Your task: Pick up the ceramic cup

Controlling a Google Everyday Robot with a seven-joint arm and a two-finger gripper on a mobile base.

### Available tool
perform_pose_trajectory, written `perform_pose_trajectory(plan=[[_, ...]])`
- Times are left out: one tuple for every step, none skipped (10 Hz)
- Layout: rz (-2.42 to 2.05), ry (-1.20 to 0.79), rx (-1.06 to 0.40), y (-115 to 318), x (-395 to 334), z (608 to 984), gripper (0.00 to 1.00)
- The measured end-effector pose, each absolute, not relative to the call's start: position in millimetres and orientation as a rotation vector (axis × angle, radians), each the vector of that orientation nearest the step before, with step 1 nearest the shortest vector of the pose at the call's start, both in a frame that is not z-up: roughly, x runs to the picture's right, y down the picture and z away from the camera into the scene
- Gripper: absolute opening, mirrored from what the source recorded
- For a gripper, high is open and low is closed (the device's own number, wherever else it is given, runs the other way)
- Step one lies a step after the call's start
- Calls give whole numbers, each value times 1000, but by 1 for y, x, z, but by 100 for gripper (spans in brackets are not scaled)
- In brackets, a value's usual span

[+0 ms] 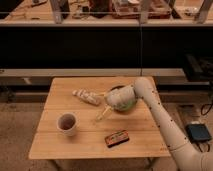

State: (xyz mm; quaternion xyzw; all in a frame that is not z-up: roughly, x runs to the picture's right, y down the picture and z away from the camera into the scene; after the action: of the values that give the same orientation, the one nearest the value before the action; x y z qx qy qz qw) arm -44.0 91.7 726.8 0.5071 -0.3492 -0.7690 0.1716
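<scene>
Cup: and there it was, the small cream round ceramic cup with the dark brownish inside, standing on the light wooden table at about eight o'clock from the tabletop's middle.
Gripper: my gripper hung well above the table's centre; the cup sat at roughly eight o'clock from it, clearly apart.
Jaws: open.
Pointing: the cup stood upright, mouth facing up, so I judged its long axis vertical; I made out no handle.
Handling: I reckoned it stiff, glazed and slippery, fairly light, and breakable if knocked over.
Hold: I judged the best grip to be across the rim, one jaw inside and one outside, or around the body.
Neighbours: a dark flat rectangular packet lay at four o'clock from the cup; a pale wrapped oblong bundle lay at one o'clock.
</scene>
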Motion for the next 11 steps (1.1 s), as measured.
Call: perform_pose_trajectory(plan=[[-2183,-991,1440,92,-44,727,80],[-2183,-991,1440,92,-44,727,80],[-2183,-991,1439,92,-44,727,80],[-2183,-991,1439,91,-44,727,80],[-2184,-985,1439,90,-44,727,80],[-2200,-954,1426,85,-45,730,80],[-2223,-918,1416,81,-49,735,80],[-2261,-876,1414,80,-59,740,80],[-2295,-850,1419,84,-72,744,80],[-2313,-838,1424,87,-81,746,80],[-2314,-850,1467,107,-113,751,80]])
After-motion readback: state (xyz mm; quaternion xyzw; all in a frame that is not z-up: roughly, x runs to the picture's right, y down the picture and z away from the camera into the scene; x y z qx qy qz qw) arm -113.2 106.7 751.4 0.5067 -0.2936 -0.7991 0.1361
